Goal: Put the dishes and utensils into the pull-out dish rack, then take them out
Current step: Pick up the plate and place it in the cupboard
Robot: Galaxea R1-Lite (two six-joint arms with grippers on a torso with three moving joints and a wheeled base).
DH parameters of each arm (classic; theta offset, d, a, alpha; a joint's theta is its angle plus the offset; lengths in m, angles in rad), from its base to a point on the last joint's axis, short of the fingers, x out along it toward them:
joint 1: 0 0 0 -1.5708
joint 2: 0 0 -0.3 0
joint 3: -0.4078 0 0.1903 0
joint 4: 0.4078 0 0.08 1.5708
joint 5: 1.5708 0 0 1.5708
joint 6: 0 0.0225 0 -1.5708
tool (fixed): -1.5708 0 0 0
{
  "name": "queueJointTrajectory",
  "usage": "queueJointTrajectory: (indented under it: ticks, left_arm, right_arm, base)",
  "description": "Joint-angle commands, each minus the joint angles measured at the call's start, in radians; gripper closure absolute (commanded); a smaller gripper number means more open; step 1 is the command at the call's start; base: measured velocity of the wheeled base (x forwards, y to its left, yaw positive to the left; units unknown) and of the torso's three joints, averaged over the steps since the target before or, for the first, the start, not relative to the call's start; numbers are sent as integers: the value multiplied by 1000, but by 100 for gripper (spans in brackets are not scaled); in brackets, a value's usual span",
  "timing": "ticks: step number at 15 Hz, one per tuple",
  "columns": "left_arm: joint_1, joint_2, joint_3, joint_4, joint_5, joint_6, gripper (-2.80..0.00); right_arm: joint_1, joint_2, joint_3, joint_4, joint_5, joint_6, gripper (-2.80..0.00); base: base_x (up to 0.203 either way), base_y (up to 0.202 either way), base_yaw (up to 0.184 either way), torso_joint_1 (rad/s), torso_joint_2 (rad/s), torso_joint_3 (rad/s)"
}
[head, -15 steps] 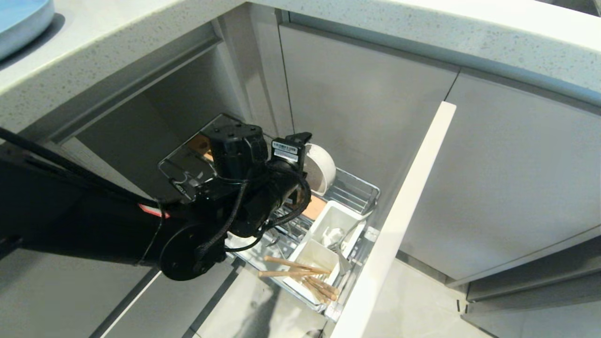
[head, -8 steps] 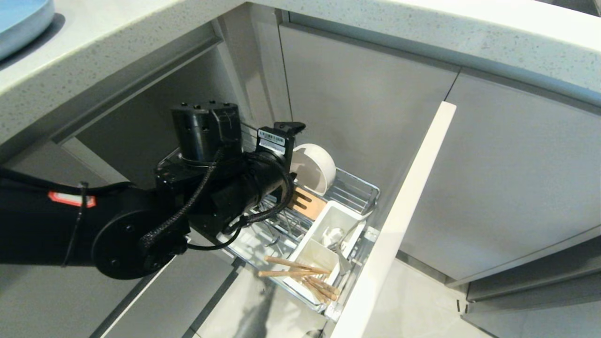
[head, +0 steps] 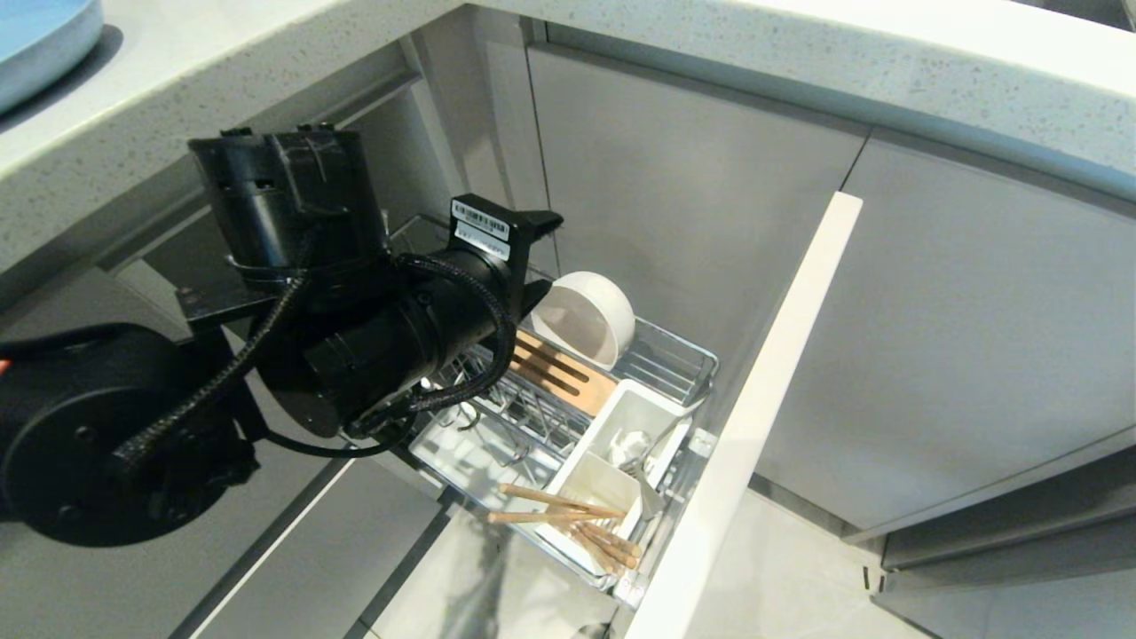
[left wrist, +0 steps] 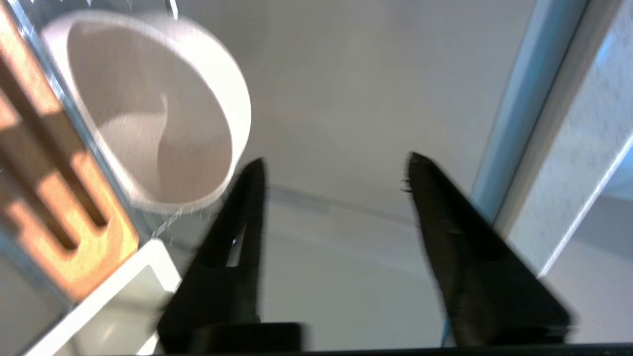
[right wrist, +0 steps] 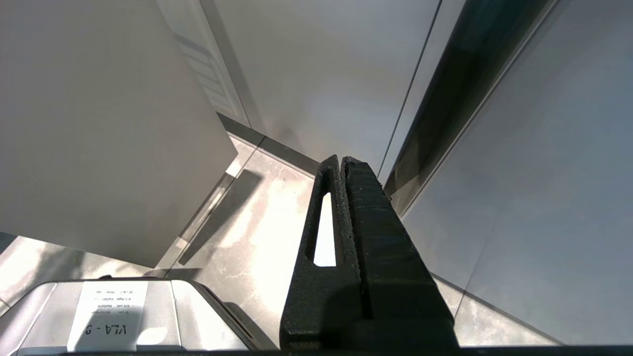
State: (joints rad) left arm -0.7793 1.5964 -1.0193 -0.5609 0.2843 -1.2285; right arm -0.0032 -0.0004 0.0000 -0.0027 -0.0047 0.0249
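The pull-out dish rack [head: 683, 359] stands drawn out of the cabinet. A white bowl [head: 587, 312] leans on its side at the rack's far end, beside the slotted wooden strip [head: 557, 373]. Wooden chopsticks [head: 568, 524] lie across the near cell of the white caddy [head: 612, 479]. The silver spoon [head: 635, 448] sits in the caddy's far cell. A pale blue plate [head: 40, 35] rests on the counter at the top left. My left gripper [left wrist: 335, 165] hangs open and empty above the rack, with the bowl [left wrist: 148, 113] off to one side. The right gripper [right wrist: 341, 160] is shut and parked low.
The rack's pale front panel [head: 763, 399] runs diagonally on the right. Grey cabinet doors [head: 692, 195] stand behind the rack, and the speckled counter edge [head: 799, 71] overhangs them. My left arm [head: 390, 337] covers the rack's left part. Tiled floor [head: 799, 577] shows below.
My left arm has lifted up and to the left, away from the rack. The wooden strip and wire prongs it covered now show. The bowl has stayed in place.
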Motion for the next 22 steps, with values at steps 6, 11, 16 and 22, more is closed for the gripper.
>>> queueJointTrajectory:
  ticks: [6,11,16,22]
  left_arm:
    - [-40,-142,-34,58,15,135,0]
    - [-45,-297,-92,62,59,334,0]
    - [-4,-522,-97,62,-40,499,0]
    - [246,-588,-120,209,-104,958,0]
  right_arm:
    - [0,-4,2,0,0,0,0]
    - [0,-4,2,0,0,0,0]
    - [0,-4,2,0,0,1,0]
    - [0,-4,2,0,0,0,0]
  base:
    - [0,0,0,0,0,0]
    - [0,0,0,0,0,0]
    - [0,0,0,0,0,0]
    - [0,0,0,0,0,0]
